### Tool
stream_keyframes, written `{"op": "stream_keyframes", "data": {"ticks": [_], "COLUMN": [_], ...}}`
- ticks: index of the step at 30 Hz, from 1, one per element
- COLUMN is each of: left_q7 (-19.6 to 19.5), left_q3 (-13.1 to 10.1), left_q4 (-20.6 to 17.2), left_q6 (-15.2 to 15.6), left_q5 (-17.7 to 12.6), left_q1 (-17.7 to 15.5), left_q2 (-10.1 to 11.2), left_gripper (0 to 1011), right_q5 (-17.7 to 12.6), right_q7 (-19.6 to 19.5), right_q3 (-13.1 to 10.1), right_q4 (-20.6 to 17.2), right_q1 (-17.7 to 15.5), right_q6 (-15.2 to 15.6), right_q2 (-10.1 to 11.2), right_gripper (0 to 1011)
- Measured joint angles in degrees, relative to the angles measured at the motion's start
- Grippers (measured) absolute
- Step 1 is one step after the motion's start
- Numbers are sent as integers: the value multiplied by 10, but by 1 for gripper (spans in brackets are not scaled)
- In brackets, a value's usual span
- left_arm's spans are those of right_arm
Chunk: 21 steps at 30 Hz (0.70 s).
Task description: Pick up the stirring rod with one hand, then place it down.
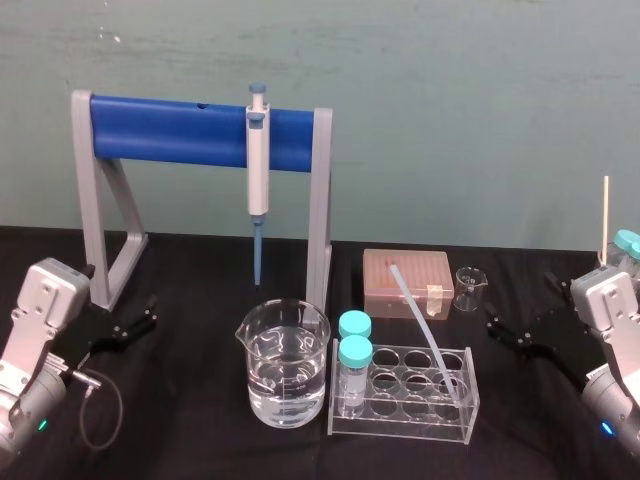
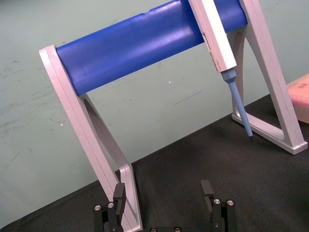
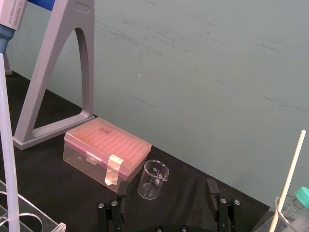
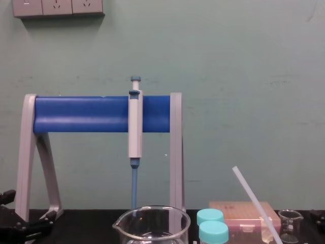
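The stirring rod [image 1: 428,335] is a translucent-white rod leaning in the clear tube rack [image 1: 452,420], its top tilted back toward the pink box. It also rises at a slant in the chest view [image 4: 252,199] and crosses the edge of the right wrist view [image 3: 8,159]. My right gripper [image 1: 520,308] hovers open to the right of the rack, apart from the rod; its fingers [image 3: 211,187] stand wide with nothing between them. My left gripper [image 1: 128,305] rests open at the far left beside the stand's foot, fingers [image 2: 207,189] apart.
A grey-and-blue stand [image 1: 170,130] holds a blue-tipped pipette [image 1: 258,170] at the back. A large beaker of water [image 1: 283,365] stands left of the rack, which holds two teal-capped vials [image 1: 353,352]. A pink tip box [image 1: 407,283], a small beaker [image 1: 469,288] and a thin pale stick [image 1: 605,215] sit on the right.
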State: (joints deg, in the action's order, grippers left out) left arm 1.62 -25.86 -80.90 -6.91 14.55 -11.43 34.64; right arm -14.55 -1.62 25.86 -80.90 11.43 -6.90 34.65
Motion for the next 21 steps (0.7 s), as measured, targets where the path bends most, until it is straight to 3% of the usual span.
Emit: {"op": "stream_keyframes", "data": {"ticks": [21], "left_q7": [0], "left_q3": [0], "left_q4": [0], "left_q6": [0], "left_q5": [0], "left_q1": [0], "left_q2": [0], "left_gripper": [1000], "right_q5": [0], "right_q7": [0], "right_q3": [0], "right_q4": [0], "right_q1": [0], "right_q6": [0], "right_q2": [0], "right_gripper": [1000]}}
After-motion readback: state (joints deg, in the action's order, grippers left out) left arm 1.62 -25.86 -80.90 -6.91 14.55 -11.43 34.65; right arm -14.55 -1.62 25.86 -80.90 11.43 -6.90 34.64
